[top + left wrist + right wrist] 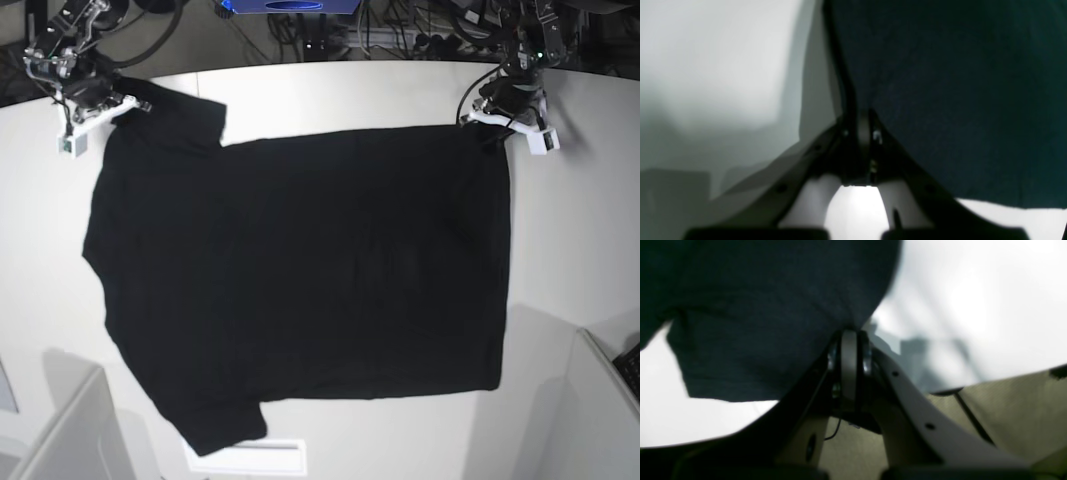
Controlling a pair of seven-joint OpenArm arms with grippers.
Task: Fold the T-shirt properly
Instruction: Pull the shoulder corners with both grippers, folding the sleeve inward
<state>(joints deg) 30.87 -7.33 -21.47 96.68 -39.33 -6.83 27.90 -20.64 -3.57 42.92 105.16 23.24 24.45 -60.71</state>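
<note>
The black T-shirt (300,280) lies with only its near part on the white table (580,250), its far side held up by both grippers, sleeves toward the left and hem toward the right. Its print does not show. My left gripper (485,118) is shut on the shirt's far right hem corner; in the left wrist view the fingers (867,113) pinch the dark cloth (957,100). My right gripper (115,100) is shut on the far left sleeve edge; in the right wrist view the closed fingers (850,333) hold the cloth (756,323).
Cables and equipment (400,30) run along the table's far edge. A grey box (60,430) stands at the near left and a partition (600,400) at the near right. A white strip (250,457) lies by the near sleeve.
</note>
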